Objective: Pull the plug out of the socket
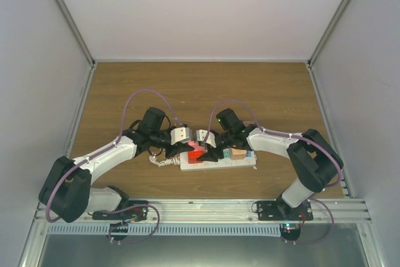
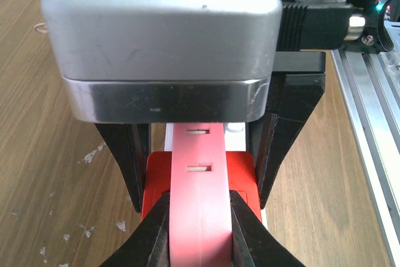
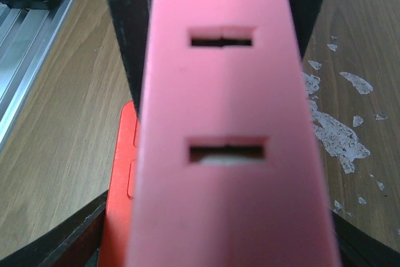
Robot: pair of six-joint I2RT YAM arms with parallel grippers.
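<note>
Plug (image 2: 200,217), rigid moulded plastic with a smooth pink slotted upright on a glossy red base, sat pinched in the left claw (image 2: 200,242), shut narrow on the pink; the right claw (image 3: 219,207), half spread, hugged the red base. It looked light and slippery, best gripped low on its flat sides. It stood at one end of the white socket (image 1: 240,162), mid near edge of the wooden table (image 1: 187,85)

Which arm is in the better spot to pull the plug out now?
Probably left. The left gripper is pinched shut on the plug, on its pink top, ready to lift. The right gripper has fingers either side of the red body, but a grip isn't clear.
</note>
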